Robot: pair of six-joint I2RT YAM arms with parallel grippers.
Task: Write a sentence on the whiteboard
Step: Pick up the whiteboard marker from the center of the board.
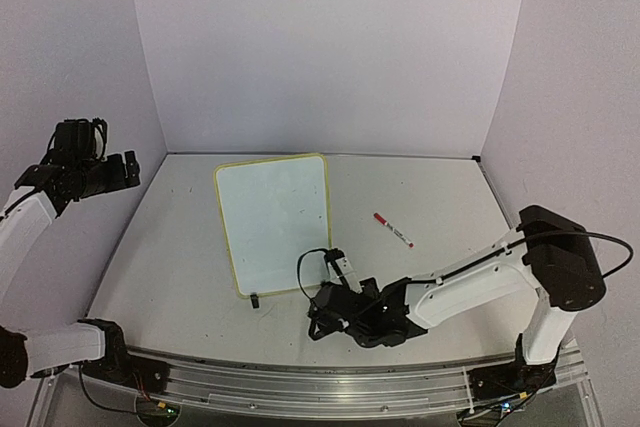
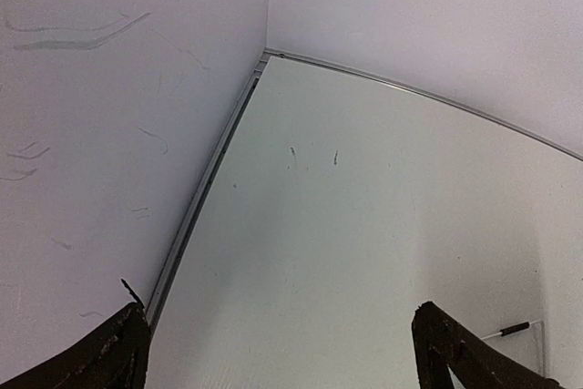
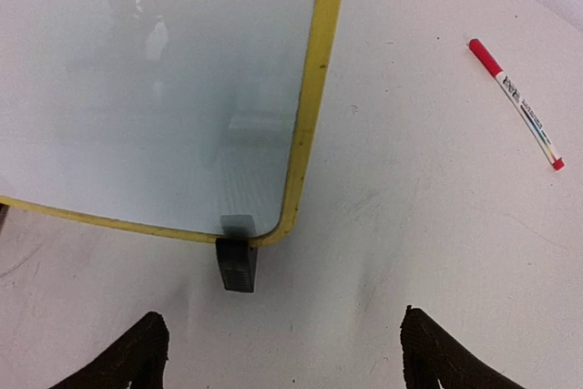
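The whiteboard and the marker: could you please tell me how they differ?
The whiteboard is a broad white panel with a yellow rim; the marker is a thin white stick with a red cap. The whiteboard lies nearly square to the table; the marker lies diagonally. Both rest on it, unheld.

You have a whiteboard [image 1: 272,222] with a plain, faintly bluish white face and a thin yellow rim; its foot [image 3: 236,264] is black. Your marker [image 1: 393,230] has a white barrel with dark print, a red cap and a red end. The table [image 1: 440,197] is off-white with faint grey scuffs. The back wall [image 1: 330,47] is pale lilac, and the side wall [image 2: 82,134] carries grey scribbles. The left arm [image 1: 25,227] and right arm [image 1: 470,292] are white with black joints, and the left gripper [image 2: 282,348] and right gripper [image 3: 282,353] are black.
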